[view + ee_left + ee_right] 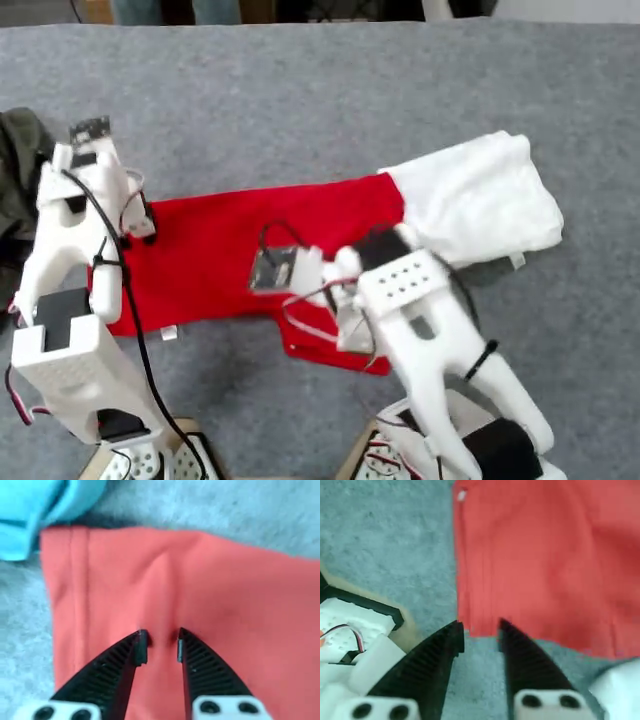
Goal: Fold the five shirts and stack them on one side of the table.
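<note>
A red shirt (pixel 230 250) lies spread across the middle of the grey table (pixel 300 100). My left gripper (pixel 160 642) is over the shirt's left end, a little in from its hem. Its jaws are parted, one on each side of a raised ridge of the red shirt (pixel 225 605). My right gripper (pixel 481 630) is at the near edge of the red shirt (pixel 545 555), its tips partly open above the hem. A white shirt (pixel 480 200) lies bunched at the right, overlapping the red one's end. A light blue shirt (pixel 30 510) lies just beyond the red shirt's left end.
A dark green cloth (pixel 15 170) sits at the table's far left edge. An arm's white base (pixel 355 630) stands close to the red shirt's near edge. Bare grey table stretches along the far side.
</note>
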